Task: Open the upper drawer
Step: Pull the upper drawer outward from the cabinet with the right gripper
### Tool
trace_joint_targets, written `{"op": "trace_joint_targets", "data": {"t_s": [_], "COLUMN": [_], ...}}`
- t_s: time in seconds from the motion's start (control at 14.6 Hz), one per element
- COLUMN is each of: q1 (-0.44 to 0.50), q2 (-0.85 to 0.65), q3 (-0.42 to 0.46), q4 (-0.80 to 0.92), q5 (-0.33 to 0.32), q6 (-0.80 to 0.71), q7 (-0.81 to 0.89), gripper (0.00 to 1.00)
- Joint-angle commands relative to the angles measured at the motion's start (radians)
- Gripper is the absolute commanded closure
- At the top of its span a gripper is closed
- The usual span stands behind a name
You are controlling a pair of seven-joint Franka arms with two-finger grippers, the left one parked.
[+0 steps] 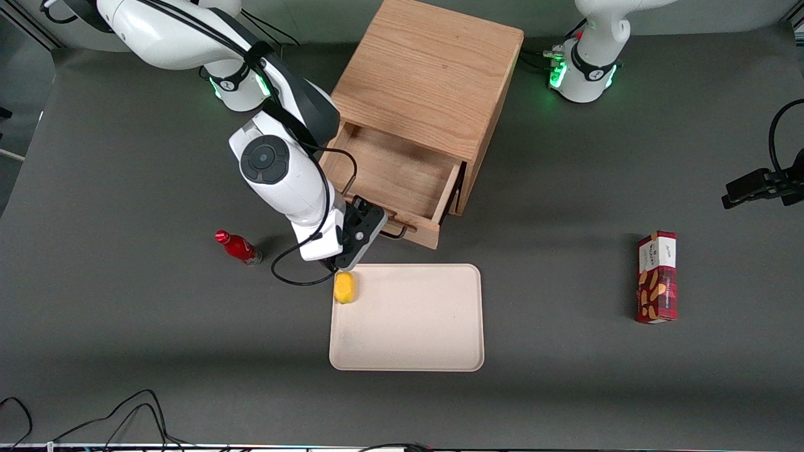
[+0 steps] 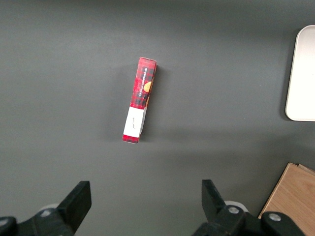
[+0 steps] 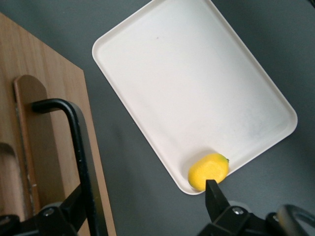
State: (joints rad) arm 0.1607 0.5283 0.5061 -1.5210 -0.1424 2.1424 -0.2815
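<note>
Standing pulled well out of the oak cabinet (image 1: 433, 81), the upper drawer (image 1: 392, 179) shows its plain wooden box from above in the front view. Gripper (image 1: 363, 231): at the drawer front's black bar handle (image 3: 78, 147), on the side nearer the front camera. Right wrist view: the two black fingers (image 3: 215, 196) stand spread apart, one at the handle and the other well clear of it over the tray's corner, pinching nothing; whether the finger at the bar touches it cannot be told. Cream tray (image 1: 408, 339): flat on the grey table (image 1: 125, 351), just in front of the drawer and nearer the front camera. Yellow lemon-like fruit (image 1: 344, 287): in the tray's corner closest to the gripper, seen in both the front and right wrist views. Small red bottle (image 1: 237, 247): standing on the table toward the working arm's end, front view only. Red patterned box (image 1: 657, 277): toward the parked arm's end; the left wrist view shows its narrow edge.
</note>
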Motion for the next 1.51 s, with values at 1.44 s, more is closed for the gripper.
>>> {"op": "trace_joint_targets", "data": {"t_s": [1.44], "q1": [0.0], "q2": [0.108], "q3": [-0.081], "q4": [0.191], "q5": [-0.08], "q6": [-0.012], "q7": [0.018], "gripper": [0.0]}}
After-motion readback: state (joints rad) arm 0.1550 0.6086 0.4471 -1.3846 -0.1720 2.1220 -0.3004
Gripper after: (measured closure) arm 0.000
